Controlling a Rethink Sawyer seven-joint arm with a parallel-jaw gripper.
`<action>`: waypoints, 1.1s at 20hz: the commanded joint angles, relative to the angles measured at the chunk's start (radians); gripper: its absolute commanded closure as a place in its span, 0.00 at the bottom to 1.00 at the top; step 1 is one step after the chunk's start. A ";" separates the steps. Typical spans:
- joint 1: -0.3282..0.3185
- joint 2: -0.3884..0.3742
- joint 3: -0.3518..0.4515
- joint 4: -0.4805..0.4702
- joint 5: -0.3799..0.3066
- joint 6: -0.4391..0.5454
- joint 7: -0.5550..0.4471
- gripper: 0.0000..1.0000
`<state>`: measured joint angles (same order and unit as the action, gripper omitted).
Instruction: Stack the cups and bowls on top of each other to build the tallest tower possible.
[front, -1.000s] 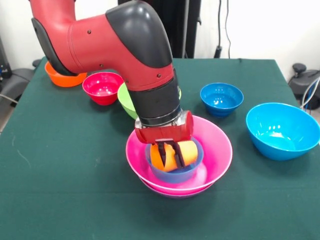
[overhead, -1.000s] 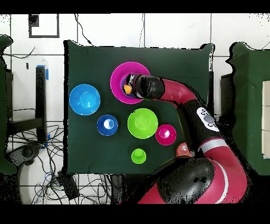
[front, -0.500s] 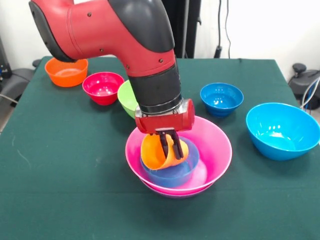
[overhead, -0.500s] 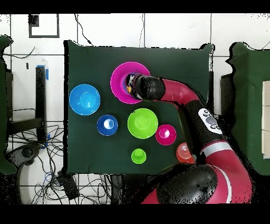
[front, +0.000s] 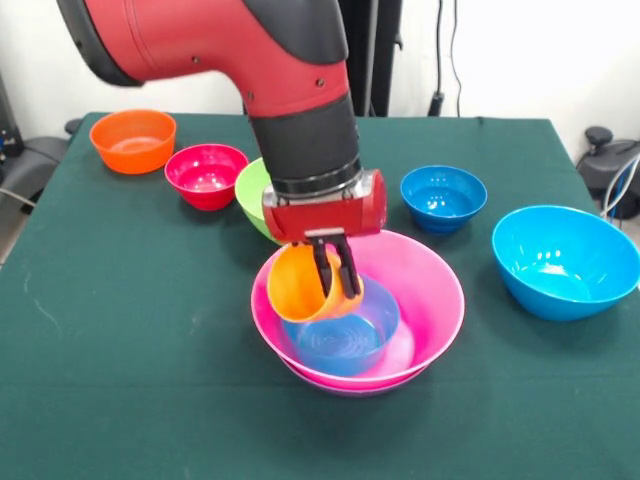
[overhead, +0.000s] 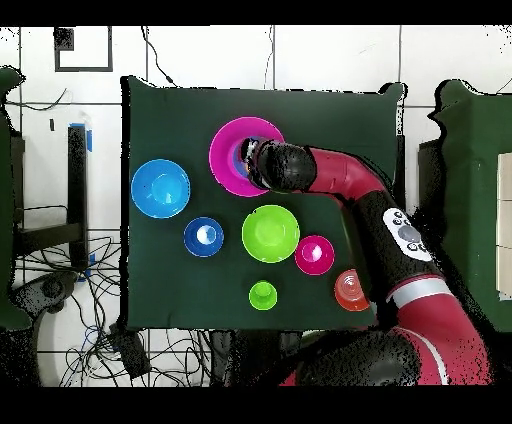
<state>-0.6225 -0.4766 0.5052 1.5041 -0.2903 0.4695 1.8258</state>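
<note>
My gripper (front: 336, 276) is shut on the orange cup (front: 298, 286). It holds the cup tilted, mouth towards the front left, just above the small light-blue bowl (front: 342, 338). That bowl sits inside the wide pink bowl (front: 432, 292), the tower's base; the purple bowl under it barely shows. In the overhead view the arm's wrist covers the gripper and cup over the pink bowl (overhead: 226, 150). The light green cup (overhead: 263, 294) stands near the robot's side of the table.
Around the pile stand the lime green bowl (front: 252, 193), the red bowl (front: 205, 172), the orange bowl (front: 132, 138), the dark-blue bowl (front: 443, 195) and the large sky-blue bowl (front: 565, 260). The arm's body partly hides the lime green bowl in the front view.
The gripper has risen with the orange cup, lifting it out of the light-blue bowl. The arm's upper part has moved up and back, uncovering the orange bowl.
</note>
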 joint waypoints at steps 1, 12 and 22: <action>0.018 -0.092 -0.036 0.103 -0.112 -0.065 -0.014 1.00; 0.172 -0.091 -0.208 0.053 -0.158 -0.222 0.187 1.00; 0.488 -0.015 -0.629 -0.031 -0.002 -0.382 0.412 1.00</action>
<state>-0.2616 -0.5616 0.1147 1.5124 -0.3510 0.1783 1.9359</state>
